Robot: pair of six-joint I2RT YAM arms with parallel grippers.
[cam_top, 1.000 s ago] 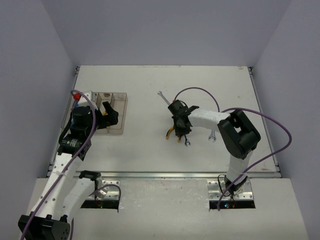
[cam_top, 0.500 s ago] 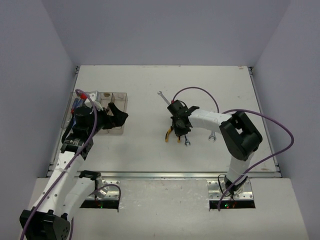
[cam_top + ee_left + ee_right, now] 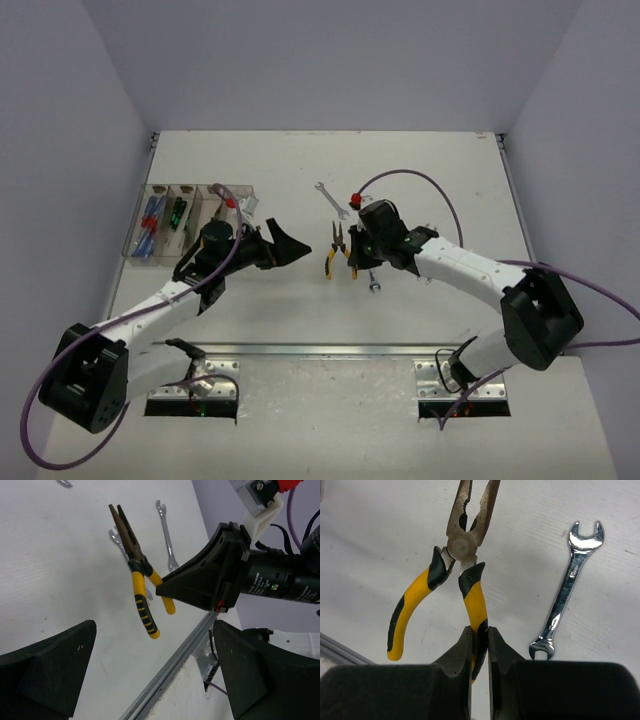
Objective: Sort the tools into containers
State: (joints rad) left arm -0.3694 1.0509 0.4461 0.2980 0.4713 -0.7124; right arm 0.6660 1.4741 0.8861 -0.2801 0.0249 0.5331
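Now right pincer (image 3: 479,631) clenched on one pliers (image 3: 462,545) handle, left pincer (image 3: 154,630) released and empty nearby, wrench (image 3: 567,590) on counter (image 3: 375,535).

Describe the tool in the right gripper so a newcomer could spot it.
Near the middle of the table, find the right gripper. It pinches one handle of the pliers, whose nose points to the far side. Yellow-and-black handles set it apart from the plain silver wrenches beside it.
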